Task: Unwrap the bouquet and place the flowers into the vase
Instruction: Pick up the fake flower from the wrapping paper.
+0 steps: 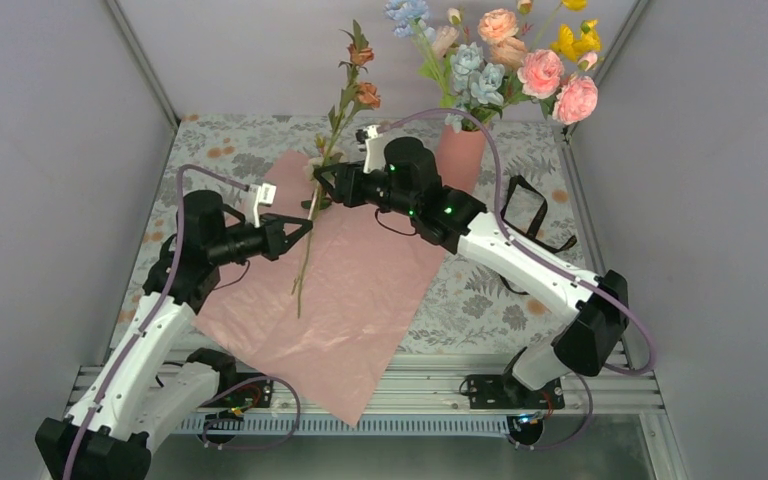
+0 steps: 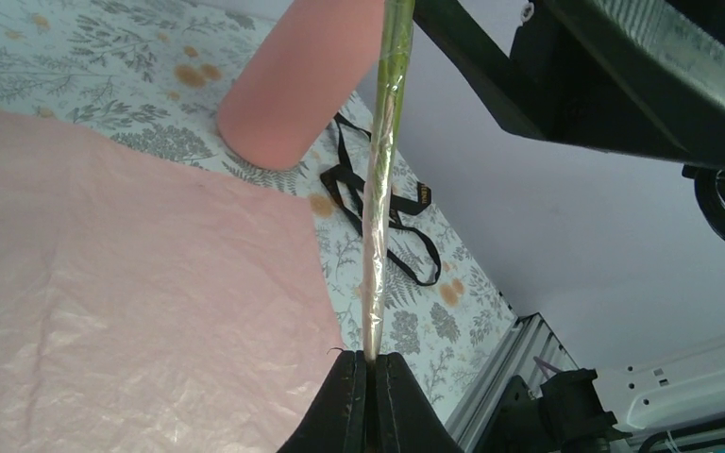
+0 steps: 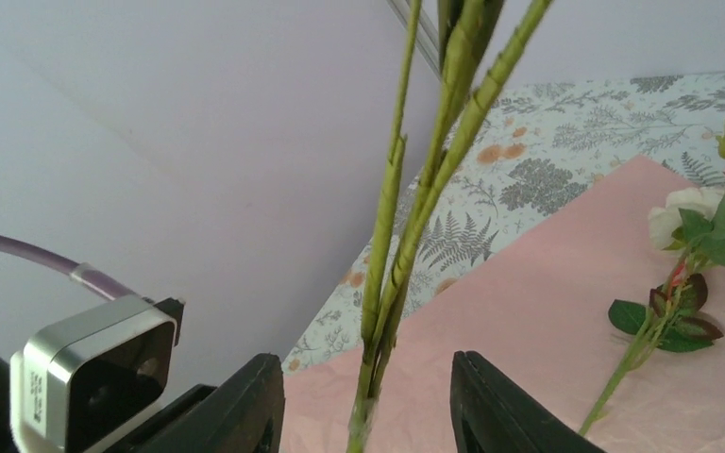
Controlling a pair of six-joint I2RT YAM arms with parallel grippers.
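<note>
My left gripper [image 1: 305,228] is shut on the lower part of a long green stem [image 2: 378,208], which stands up over the sheet. That flower [image 1: 364,92] has orange blooms at the top. My right gripper [image 1: 322,185] is open around the same stem [image 3: 387,274], higher up, with a gap on both sides. The salmon-pink vase [image 1: 460,155] at the back holds several flowers [image 1: 540,72]. The bouquet's lilac-pink wrapping sheet [image 1: 350,290] lies flat and open on the table. A white flower [image 3: 684,203] lies on the sheet.
A black strap [image 1: 530,215] lies on the floral tablecloth [image 1: 480,300] to the right of the sheet, near the vase. Grey walls close in both sides and the back. A metal rail [image 1: 410,400] runs along the near edge.
</note>
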